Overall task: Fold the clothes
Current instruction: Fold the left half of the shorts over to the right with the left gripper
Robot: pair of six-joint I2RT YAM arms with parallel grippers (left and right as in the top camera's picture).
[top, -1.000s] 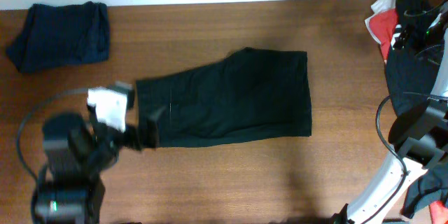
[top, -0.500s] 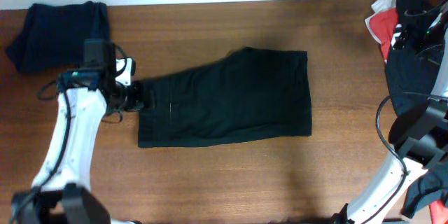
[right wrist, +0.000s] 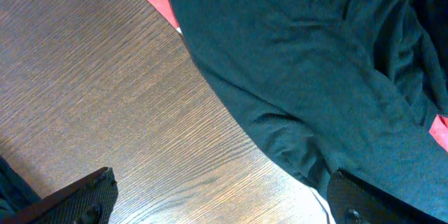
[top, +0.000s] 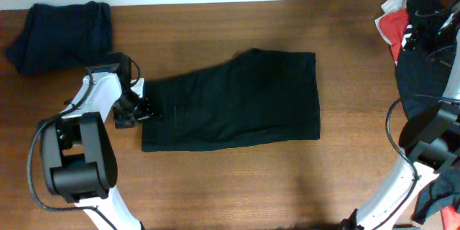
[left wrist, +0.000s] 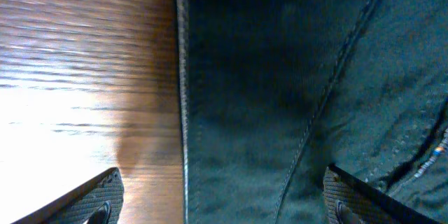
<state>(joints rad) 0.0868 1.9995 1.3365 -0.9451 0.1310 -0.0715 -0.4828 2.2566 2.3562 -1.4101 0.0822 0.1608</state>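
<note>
My left arm (top: pixel 97 93) rose from its base at the front left of the table (top: pixel 215 187), bent near the left end of the black shorts (top: pixel 237 100), and turned its wrist to the right. That put my left gripper (top: pixel 141 109) low at the shorts' left edge. In the wrist view its fingers (left wrist: pixel 94 197) were spread wide and held nothing. One was over bare wood and the other over fabric, with the stitched hem running between them. The shorts lay flat in the middle of the table, long side left to right. A folded navy piece (top: pixel 61 36) sat at the far left corner, well apart from them. My right arm (top: pixel 424 133) stood folded at the table's right side beside the pile (top: pixel 424 65), where a red-and-white piece (top: pixel 394 27) showed under dark cloth. My right gripper (right wrist: pixel 220 206) was also spread and empty, hanging over the wood and the edge of a dark garment from that pile.
</note>
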